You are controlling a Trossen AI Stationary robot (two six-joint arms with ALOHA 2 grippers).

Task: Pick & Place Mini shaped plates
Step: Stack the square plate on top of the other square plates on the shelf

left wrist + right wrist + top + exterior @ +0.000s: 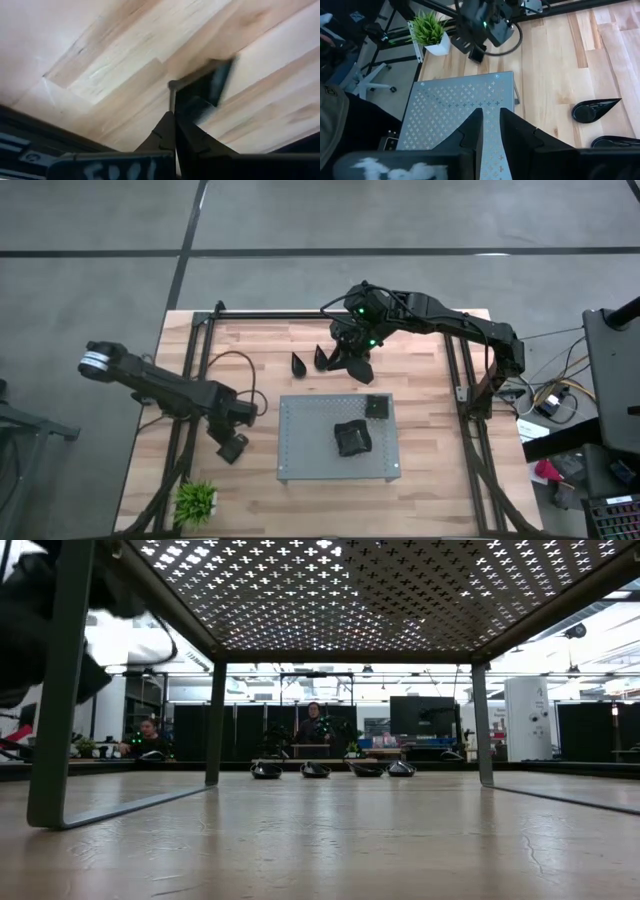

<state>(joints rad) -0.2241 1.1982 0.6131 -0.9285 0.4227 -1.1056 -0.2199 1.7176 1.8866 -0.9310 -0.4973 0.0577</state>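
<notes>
Gripping a small square plate [202, 90] by its rim, the left claw [174, 131] has its fingers pressed together above the wooden table [100, 55]. Right claw [490, 130] hangs slightly parted, empty, with two teardrop plates [594, 110] lying just beside it.

1. The floor [90, 220] around the table was grey and smooth, with dark lines running across it.
2. The table [420, 490] had a light wooden top made of long boards.
3. A black metal frame [470, 430] ran along the sides of the table.
4. Far across the room there was a dark screen [422, 714].
5. A white pillar [527, 718] stood close to that screen.
6. A row of dark panels [250, 730] lined the back of the room.
7. Bright lights [300, 668] shone from the ceiling.
8. Two people [313, 724] sat at desks far away.
9. Coloured cables [555, 395] lay on the floor beside the table.
</notes>
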